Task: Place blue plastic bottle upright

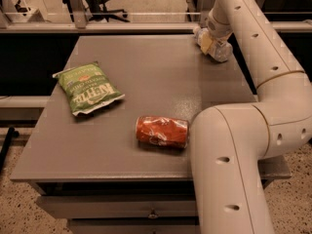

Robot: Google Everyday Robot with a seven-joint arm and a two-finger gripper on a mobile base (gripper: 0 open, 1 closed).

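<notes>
The blue plastic bottle (219, 49) lies on its side at the far right corner of the grey table (161, 82), its white cap (196, 31) pointing left and away. My gripper (206, 41) hangs from the arm above and is down at the bottle, over its middle and touching or nearly touching it. The gripper and wrist hide part of the bottle.
A crushed red soda can (162, 131) lies on its side near the front middle of the table. A green chip bag (88, 88) lies flat at the left. My arm's large links (234, 150) cover the table's right front. A railing and an office chair stand behind the table.
</notes>
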